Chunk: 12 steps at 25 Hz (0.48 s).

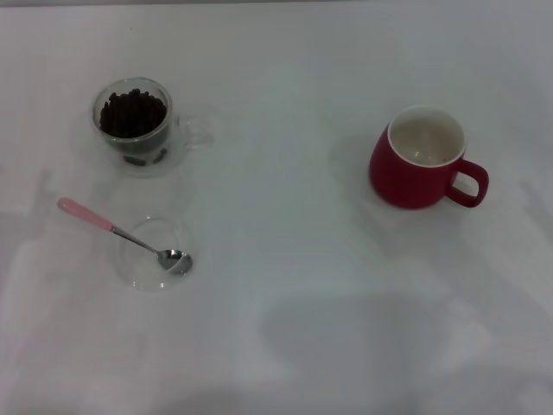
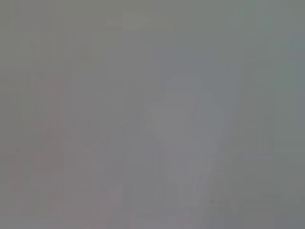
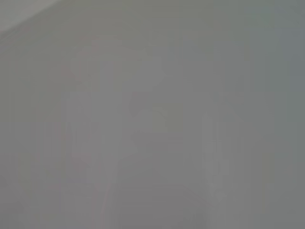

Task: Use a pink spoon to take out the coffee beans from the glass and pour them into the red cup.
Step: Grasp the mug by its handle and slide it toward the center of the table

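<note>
So far nothing on the counter (image 1: pixel 285 328) has been touched, and neither end effector shows in any view: both wrist cameras give only a blank grey surface, so we cannot tell whether the left or the right one is spread or closed. The pink spoon (image 1: pixel 121 233) lies at the near left, its metal bowl resting in a shallow clear dish (image 1: pixel 155 252) and its pink handle reaching out over the dish's far-left rim toward the left. Just beyond it, at the far left, stands the glass (image 1: pixel 135 127), well filled with coffee beans (image 1: pixel 132 113), its clear handle pointing right. The red cup (image 1: pixel 421 156) sits well apart at the right, empty, its loop handle turned right. We judge the step in hand to be reaching for the red cup with the right arm. We should probably take the spoon with the left arm, which is nearer, and grip the pink handle where it overhangs the dish, since that end looks raised and clear of the glass. We should lift straight up so the dish does not slide or tip.
</note>
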### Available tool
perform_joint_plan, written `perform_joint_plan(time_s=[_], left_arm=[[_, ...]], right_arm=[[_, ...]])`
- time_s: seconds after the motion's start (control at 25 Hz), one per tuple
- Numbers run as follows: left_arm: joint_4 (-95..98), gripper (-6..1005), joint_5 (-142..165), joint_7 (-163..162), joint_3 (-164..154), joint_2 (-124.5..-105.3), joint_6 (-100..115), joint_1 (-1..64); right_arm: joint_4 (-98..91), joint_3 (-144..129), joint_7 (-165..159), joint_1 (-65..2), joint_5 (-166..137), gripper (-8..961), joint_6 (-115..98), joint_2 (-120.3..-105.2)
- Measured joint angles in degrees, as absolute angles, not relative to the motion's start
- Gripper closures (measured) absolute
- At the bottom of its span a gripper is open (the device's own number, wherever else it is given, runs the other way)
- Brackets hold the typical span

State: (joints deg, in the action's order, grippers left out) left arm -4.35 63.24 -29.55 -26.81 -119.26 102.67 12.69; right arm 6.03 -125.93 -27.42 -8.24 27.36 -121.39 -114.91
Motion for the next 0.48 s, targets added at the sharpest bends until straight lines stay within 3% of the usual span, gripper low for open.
perform_joint_plan(time_s=[0.48], left_arm=[[-4.12, 269, 63.47, -29.17, -26.81, -119.11, 102.65, 12.23]], right_arm=[[3.6, -126.03, -25.16, -10.47, 13.63, 155, -100.81, -115.11]])
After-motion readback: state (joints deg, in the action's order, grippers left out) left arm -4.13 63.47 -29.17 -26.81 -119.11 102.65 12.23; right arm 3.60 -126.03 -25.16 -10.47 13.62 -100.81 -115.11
